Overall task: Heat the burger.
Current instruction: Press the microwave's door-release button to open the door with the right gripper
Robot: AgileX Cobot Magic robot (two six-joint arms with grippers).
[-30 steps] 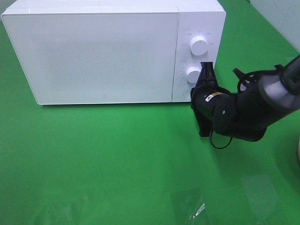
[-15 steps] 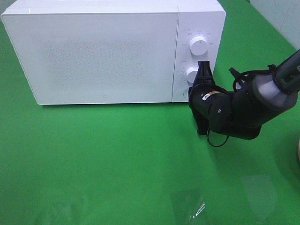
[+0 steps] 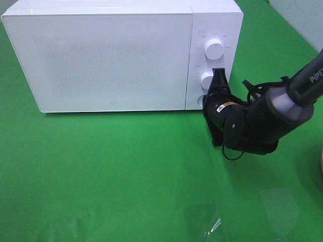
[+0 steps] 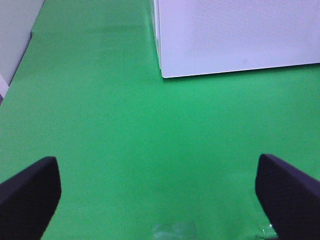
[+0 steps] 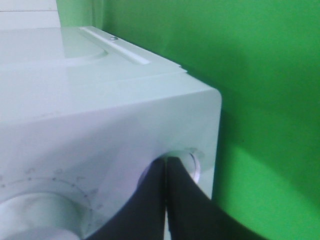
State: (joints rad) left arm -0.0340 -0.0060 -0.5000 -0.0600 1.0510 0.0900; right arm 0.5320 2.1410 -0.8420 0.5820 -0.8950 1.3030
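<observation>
The burger is out of view in every frame. A white microwave (image 3: 116,55) stands at the back with its door closed. My right gripper (image 3: 204,101) is shut, its joined fingertips (image 5: 165,167) pressed against a small round button (image 5: 192,162) at the bottom corner of the control panel, below the two knobs (image 3: 214,49). The left gripper (image 4: 157,165) shows only in its wrist view. It is open and empty above bare green cloth, a little in front of the microwave's front corner (image 4: 162,72).
Green cloth (image 3: 101,166) covers the table. A small scrap of clear film (image 3: 211,225) lies near the front edge. The rim of a tan object (image 3: 321,164) shows at the far right edge.
The right arm has eased a little to the left, bringing its shut fingers in against the lower part of the microwave's control panel.
</observation>
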